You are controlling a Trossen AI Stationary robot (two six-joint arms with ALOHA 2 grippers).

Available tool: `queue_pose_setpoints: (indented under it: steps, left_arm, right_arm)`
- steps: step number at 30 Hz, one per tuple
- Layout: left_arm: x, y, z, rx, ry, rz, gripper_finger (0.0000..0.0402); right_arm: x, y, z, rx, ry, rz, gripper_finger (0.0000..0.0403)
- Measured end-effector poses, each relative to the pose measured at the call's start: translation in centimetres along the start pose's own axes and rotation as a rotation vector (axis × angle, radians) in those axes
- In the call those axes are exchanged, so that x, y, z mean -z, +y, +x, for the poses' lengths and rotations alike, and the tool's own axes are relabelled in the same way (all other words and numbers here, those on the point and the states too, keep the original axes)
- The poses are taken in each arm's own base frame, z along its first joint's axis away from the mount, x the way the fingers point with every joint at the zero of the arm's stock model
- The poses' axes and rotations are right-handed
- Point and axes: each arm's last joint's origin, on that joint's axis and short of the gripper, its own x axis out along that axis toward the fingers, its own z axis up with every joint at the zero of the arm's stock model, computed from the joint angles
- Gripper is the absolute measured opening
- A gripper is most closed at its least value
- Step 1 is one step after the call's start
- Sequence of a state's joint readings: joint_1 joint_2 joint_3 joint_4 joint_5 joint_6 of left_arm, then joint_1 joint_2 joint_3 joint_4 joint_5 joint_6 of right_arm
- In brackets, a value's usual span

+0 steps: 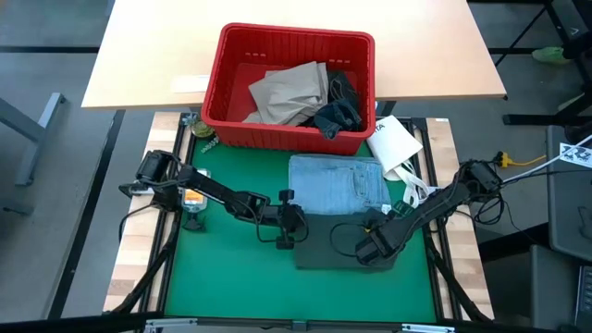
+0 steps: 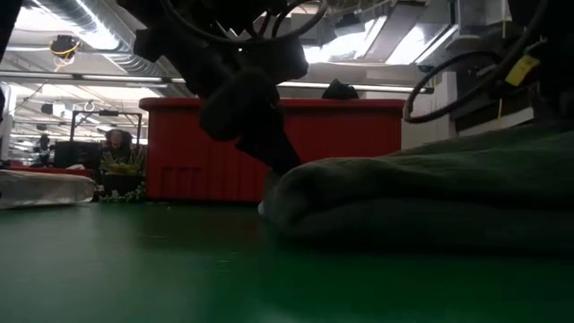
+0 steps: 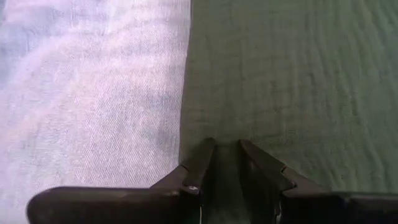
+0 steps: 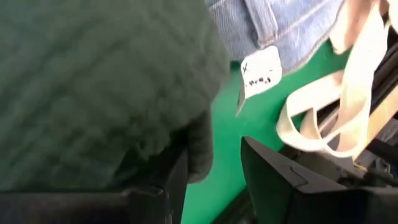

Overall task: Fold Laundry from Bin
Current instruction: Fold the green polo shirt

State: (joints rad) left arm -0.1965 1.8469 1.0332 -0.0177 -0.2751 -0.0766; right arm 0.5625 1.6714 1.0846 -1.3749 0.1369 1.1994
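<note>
The dark green garment [image 1: 333,245] lies folded on the green mat, just near of the folded light blue garment [image 1: 338,183]. My left gripper [image 1: 294,227] is at the green garment's left edge, fingers almost together on the cloth [image 3: 227,165]. My right gripper [image 1: 375,242] is open at the garment's right part, and green mat shows in its gap [image 4: 217,168]. The red bin [image 1: 289,88] stands at the far edge. It holds tan khaki trousers [image 1: 287,92] and a dark blue garment [image 1: 338,111]. My left gripper has the dark green garment's left edge near its far corner [image 3: 227,146] between its two nearly shut fingers. They slant down from the table's left [image 2: 269,152]. The garment lies flat on the mat, its rounded fold [image 2: 296,193] resting there. How many layers it holds does not show. My right gripper has one finger [image 4: 174,180] against the dark green garment's right edge [image 4: 199,149], and the cloth drapes over that fingertip. The other finger [image 4: 273,174] stands free over the mat. The garment rests on the mat.
A white flat packet [image 1: 393,141] with pale straps [image 4: 323,106] lies right of the light blue garment, which bears a white tag [image 4: 261,71]. A small orange item [image 1: 192,198] sits by the left arm's base. A person [image 2: 117,157] shows in the room beyond the table.
</note>
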Motion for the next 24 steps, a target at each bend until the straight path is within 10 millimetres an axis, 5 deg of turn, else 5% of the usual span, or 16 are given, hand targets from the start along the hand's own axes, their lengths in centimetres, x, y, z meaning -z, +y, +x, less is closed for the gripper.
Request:
queue_pose_setpoints:
  steps: [8,15,24]
  left_arm:
    - [-1.5,0.3,-3.0,0.007,-0.062,-0.009,0.0069]
    - [-2.5,-0.7,-5.4,0.053,-0.131,0.002,0.0069]
    - [-2.0,-3.7,-6.2,0.123,-0.142,0.049,0.0069]
  right_arm:
    - [-0.4,-0.6,-4.8,-0.017,-0.022,-0.054,0.0147]
    - [1.4,0.3,-9.4,-0.136,-0.223,-0.127,0.0147]
    - [6.6,4.6,-9.7,-0.447,-0.433,-0.138,0.0147]
